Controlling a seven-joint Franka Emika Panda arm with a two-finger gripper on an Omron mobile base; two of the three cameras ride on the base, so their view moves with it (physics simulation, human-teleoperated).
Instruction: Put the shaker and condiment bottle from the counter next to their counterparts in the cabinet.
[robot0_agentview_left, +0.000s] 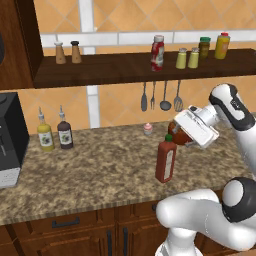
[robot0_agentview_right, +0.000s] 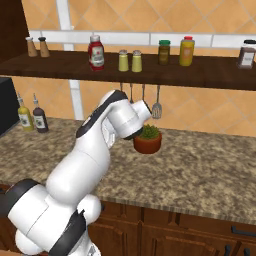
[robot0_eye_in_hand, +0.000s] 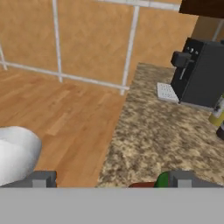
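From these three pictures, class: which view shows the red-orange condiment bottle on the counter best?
The left base view: the condiment bottle stands whole, upright. The hand view catches just its green cap and red shoulder; in the right base view the arm blocks it.

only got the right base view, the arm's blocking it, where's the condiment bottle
Observer: The condiment bottle stands upright on the counter, just below the hand.
Operator: is it gripped yet
Observer: No. In the hand view the gripper is open, with the bottle's green cap close by one fingertip.
Operator: anything else behind the arm
Observer: A small pink-topped thing sits on the counter near the wall, behind the bottle.
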